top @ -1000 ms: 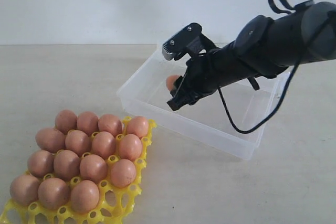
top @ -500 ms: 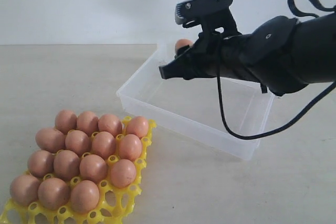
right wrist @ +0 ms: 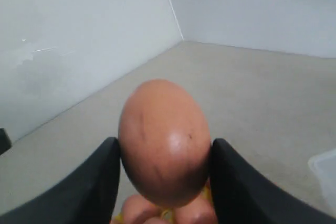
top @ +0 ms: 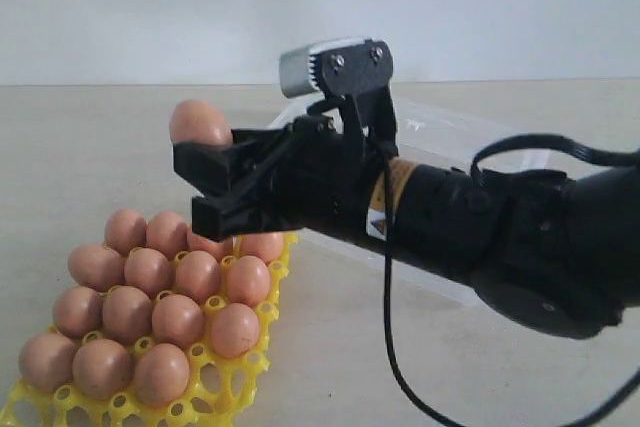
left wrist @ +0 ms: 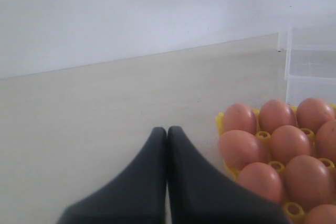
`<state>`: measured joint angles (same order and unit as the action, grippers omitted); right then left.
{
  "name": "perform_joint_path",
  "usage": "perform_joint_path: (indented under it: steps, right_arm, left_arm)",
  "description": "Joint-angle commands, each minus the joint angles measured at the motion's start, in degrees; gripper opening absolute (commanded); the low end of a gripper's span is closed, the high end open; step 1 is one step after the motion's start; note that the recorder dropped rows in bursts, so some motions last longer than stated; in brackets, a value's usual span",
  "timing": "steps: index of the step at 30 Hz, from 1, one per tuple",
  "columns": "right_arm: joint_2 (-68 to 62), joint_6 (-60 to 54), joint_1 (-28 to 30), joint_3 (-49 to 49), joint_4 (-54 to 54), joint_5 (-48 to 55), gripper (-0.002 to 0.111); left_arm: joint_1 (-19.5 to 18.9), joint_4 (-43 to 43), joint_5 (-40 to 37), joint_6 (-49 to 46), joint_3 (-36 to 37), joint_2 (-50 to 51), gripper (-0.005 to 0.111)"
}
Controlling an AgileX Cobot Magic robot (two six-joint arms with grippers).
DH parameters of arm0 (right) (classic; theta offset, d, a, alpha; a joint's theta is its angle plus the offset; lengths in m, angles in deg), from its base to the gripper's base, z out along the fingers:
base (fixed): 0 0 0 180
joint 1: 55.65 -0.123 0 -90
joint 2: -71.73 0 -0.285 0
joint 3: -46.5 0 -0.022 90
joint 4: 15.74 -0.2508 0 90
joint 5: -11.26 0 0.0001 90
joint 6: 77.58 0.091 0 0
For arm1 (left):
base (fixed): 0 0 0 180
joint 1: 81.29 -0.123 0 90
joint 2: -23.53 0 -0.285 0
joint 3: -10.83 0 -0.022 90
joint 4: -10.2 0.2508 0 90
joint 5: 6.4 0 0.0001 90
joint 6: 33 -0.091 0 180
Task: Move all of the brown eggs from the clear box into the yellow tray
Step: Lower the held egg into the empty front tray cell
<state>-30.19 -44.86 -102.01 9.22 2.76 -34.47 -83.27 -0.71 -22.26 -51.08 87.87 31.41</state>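
The right gripper [top: 207, 187] reaches across the middle of the exterior view and holds 1 brown egg [top: 200, 120] in the air. Its 2 black fingers stand about an egg's width apart, 1 pressed against each side of the shell, and the egg's top rises above them. In the right wrist view the egg sits upright between the pads and has thin dark streaks. Below it show blurred eggs and a bit of yellow, so it hangs over the far edge of the yellow tray [top: 243, 379].

The tray lies on the pale table [top: 90, 147] at the near left. It carries 15 eggs [top: 178, 319] in 4 rows, each seated in its own cup. 2 eggs of the far row are partly hidden behind the gripper. Bare yellow cups show along the tray's near right side.

The clear box [top: 455, 125] stands farther back on the table, mostly hidden behind the right arm. A black cable [top: 388, 347] hangs down from that arm.

The left gripper [left wrist: 167, 130] is fully closed. Its 2 dark fingers touch along their length with nothing between them, just beside the tray's corner.
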Motion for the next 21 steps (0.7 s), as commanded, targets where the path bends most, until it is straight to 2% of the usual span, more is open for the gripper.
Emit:
perform_joint_path:
  steps: [1,4,7,10,15,21]
  right_arm:
    - [5.36,13.53,0.15,-5.94,8.99,-6.58,0.000]
    - [7.52,30.10,0.15,-6.06,28.93,-5.96,0.000]
    - [7.52,36.94,0.15,-6.06,36.91,-6.42,0.000]
    - [7.52,37.24,0.15,-6.06,38.23,-3.36,0.000]
    - [6.07,37.00,0.04,-6.06,38.49,11.33,0.000]
    - [-0.40,38.96,-0.07,-3.73,38.16,7.40,0.000]
  left_arm:
    - [0.51,0.05,0.69,0.06,0.18,-0.10,-0.004]
    - [0.51,0.05,0.69,0.06,0.18,-0.10,-0.004]
    - [0.51,0.05,0.69,0.06,0.18,-0.10,-0.004]
    - [0.51,0.05,0.69,0.06,0.18,-0.10,-0.004]
    - [0.51,0.05,0.69,0.06,0.18,-0.10,-0.004]
    - [0.51,0.05,0.69,0.06,0.18,-0.10,-0.004]
